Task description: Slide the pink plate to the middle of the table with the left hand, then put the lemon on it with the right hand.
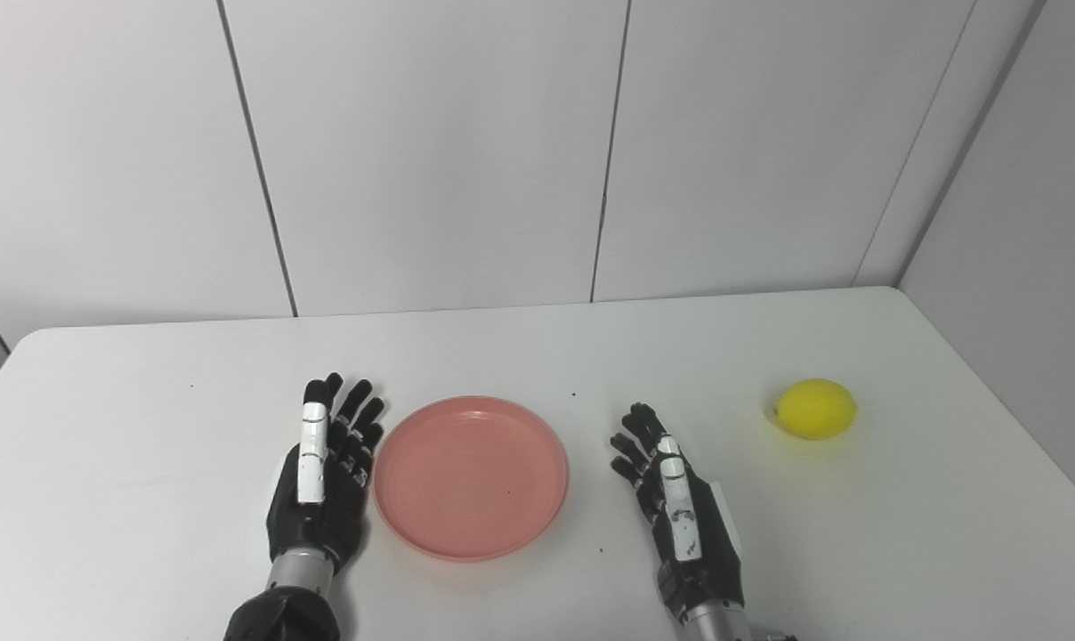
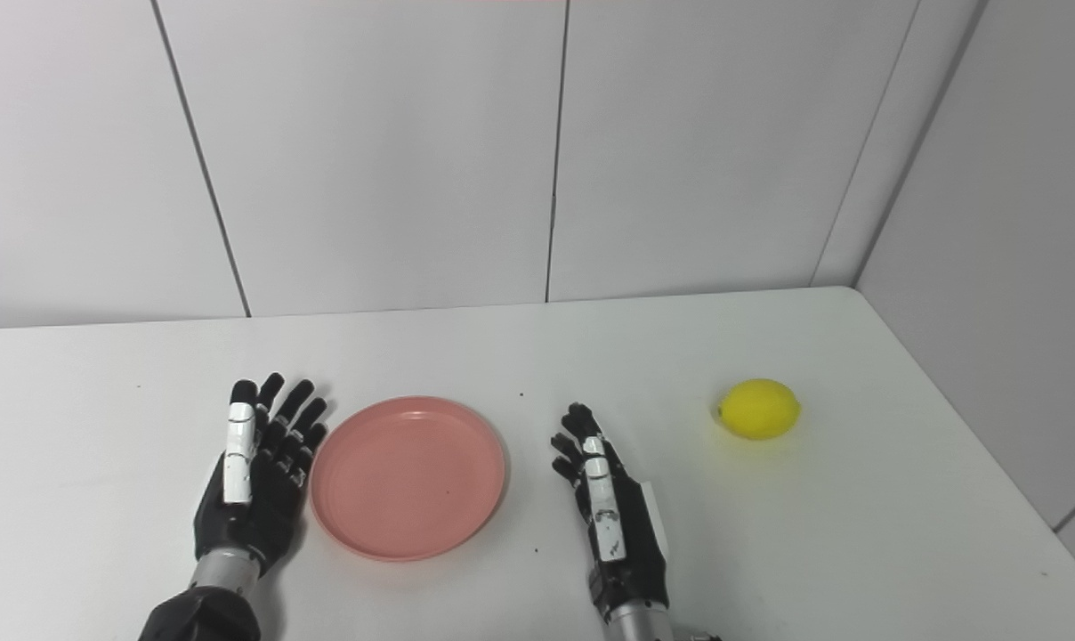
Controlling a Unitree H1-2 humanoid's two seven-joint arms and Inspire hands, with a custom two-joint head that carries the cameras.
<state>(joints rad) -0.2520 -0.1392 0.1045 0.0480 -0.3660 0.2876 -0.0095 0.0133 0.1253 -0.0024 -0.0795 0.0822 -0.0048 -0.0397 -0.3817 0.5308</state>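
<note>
Sitting flat on the smooth white tabletop (image 1: pixel 537 356), the pink plate (image 1: pixel 470 477) is round and shallow with a low raised rim and a matte, plastic-looking face, and it lies around the middle of the visible tabletop, a little left of centre. Just beside its left rim rests the left robot hand (image 1: pixel 321 481), black with a white strip down one finger, fingers spread and released, holding nothing. On the plate's other side, apart from the rim, the right robot hand (image 1: pixel 680 507) is likewise black and white, fingers extended and empty. Well off to the right, the lemon (image 1: pixel 814 409) is a bright yellow oval with a small nub at one end, alone on the tabletop near the grey side wall (image 1: pixel 1018 223).
</note>
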